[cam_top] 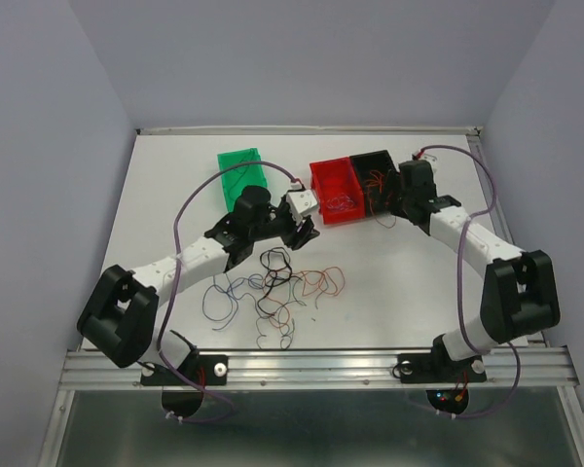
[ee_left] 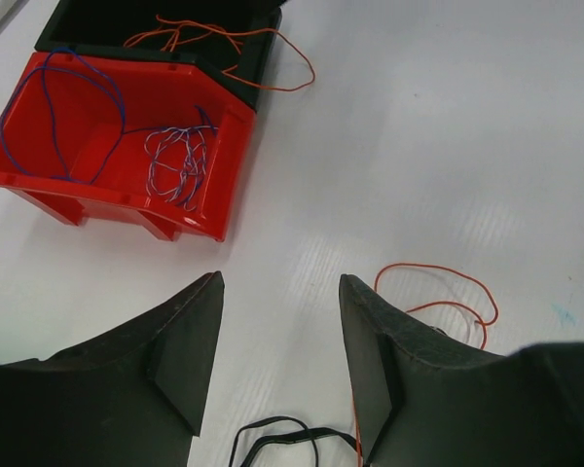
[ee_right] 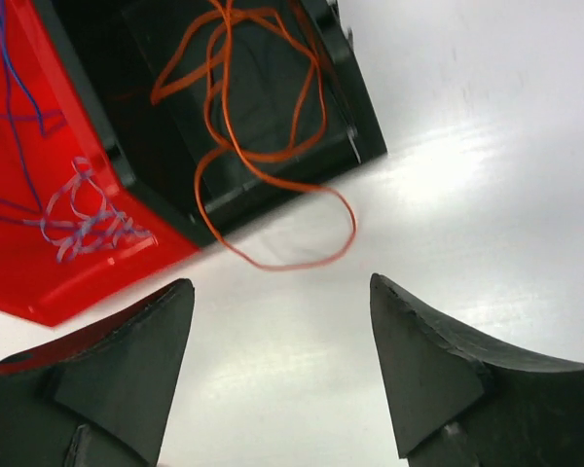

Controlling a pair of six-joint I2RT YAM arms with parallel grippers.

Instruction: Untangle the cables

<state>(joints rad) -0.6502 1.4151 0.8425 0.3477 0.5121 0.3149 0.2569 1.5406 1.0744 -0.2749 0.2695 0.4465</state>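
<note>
while hovering over the table (ee_left: 419,146) | left tool (ee_left: 280,279) spread, empty | right tool (ee_right: 280,282) spread, empty

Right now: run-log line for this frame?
left gripper open | right gripper open | orange wire draped over black bin edge | tangle on table

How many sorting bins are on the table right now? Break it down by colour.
Green translucent plastic bin: 1
Red plastic bin: 1
Black plastic bin: 1
Total: 3 bins
</note>
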